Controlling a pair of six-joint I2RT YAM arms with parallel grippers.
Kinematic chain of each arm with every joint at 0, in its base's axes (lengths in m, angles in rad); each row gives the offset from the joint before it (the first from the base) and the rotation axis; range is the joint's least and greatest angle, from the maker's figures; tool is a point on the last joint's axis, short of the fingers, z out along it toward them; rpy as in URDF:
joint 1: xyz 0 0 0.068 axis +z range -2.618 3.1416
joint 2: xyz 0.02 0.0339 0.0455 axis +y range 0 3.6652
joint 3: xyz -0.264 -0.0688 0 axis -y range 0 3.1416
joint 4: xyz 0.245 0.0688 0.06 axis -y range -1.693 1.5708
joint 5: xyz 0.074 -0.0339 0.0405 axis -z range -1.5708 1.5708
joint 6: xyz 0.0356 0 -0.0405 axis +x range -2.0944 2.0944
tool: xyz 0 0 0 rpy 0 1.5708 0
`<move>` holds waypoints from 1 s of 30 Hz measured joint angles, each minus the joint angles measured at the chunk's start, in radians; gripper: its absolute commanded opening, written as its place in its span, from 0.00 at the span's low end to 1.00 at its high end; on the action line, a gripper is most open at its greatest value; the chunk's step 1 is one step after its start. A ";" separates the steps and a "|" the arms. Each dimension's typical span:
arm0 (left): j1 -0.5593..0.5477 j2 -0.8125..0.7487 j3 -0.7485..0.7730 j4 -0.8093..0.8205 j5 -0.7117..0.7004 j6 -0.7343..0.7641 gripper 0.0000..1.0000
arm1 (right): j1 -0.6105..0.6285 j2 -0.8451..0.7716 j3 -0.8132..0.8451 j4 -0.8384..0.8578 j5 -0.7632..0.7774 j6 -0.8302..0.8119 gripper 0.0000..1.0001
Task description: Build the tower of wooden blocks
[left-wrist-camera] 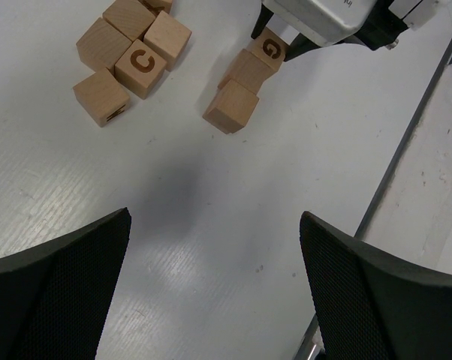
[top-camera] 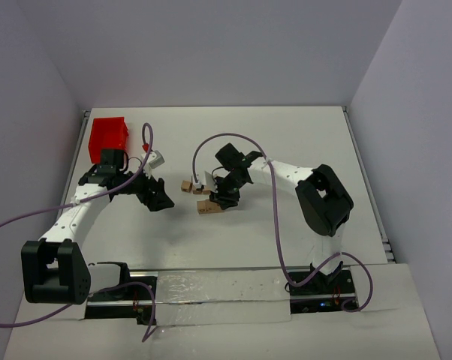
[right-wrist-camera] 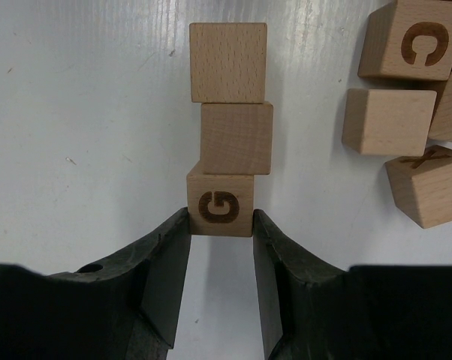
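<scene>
Three light-tan wooden blocks touch in a straight line in the right wrist view: a plain one (right-wrist-camera: 228,62), a second plain one (right-wrist-camera: 236,138) and a G block (right-wrist-camera: 219,204). I cannot tell whether they are stacked or lie in a row. My right gripper (right-wrist-camera: 220,225) is opening to let go of the G block, one finger at each side. The same line shows in the left wrist view (left-wrist-camera: 245,79) and the top view (top-camera: 207,208). My left gripper (left-wrist-camera: 215,255) is open and empty, hovering short of the blocks. Several loose blocks (left-wrist-camera: 132,49) lie together, one marked C (left-wrist-camera: 142,64).
The loose blocks lie right of the line in the right wrist view, among them a C block (right-wrist-camera: 415,41) and an X block (right-wrist-camera: 432,185). A red bin (top-camera: 107,137) stands at the back left, behind my left arm. A table edge rail (left-wrist-camera: 406,150) runs along the right.
</scene>
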 measured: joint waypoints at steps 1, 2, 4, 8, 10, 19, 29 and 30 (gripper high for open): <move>0.000 0.000 0.000 0.000 0.000 0.001 0.99 | 0.001 0.000 0.000 0.000 0.002 0.001 0.47; 0.000 0.000 0.000 0.000 0.000 0.003 0.99 | 0.001 0.000 0.000 0.000 0.003 0.001 0.49; 0.000 0.000 0.000 0.000 0.000 0.005 0.99 | 0.001 0.001 0.000 0.000 0.003 0.001 0.53; 0.000 0.000 0.000 0.000 0.000 0.006 0.99 | 0.004 0.002 0.000 0.000 0.006 0.006 0.66; 0.000 0.000 0.000 0.000 0.000 0.007 0.99 | 0.007 0.002 0.001 0.000 0.007 0.006 0.73; 0.000 0.000 0.000 0.000 -0.001 0.009 0.99 | 0.012 0.001 0.001 0.000 0.021 0.022 0.99; -0.042 0.041 0.027 0.062 -0.148 -0.063 0.91 | 0.012 -0.117 0.001 -0.004 0.033 0.069 1.00; -0.060 0.053 0.036 0.079 -0.181 -0.076 0.89 | 0.011 -0.140 0.001 -0.004 0.034 0.076 1.00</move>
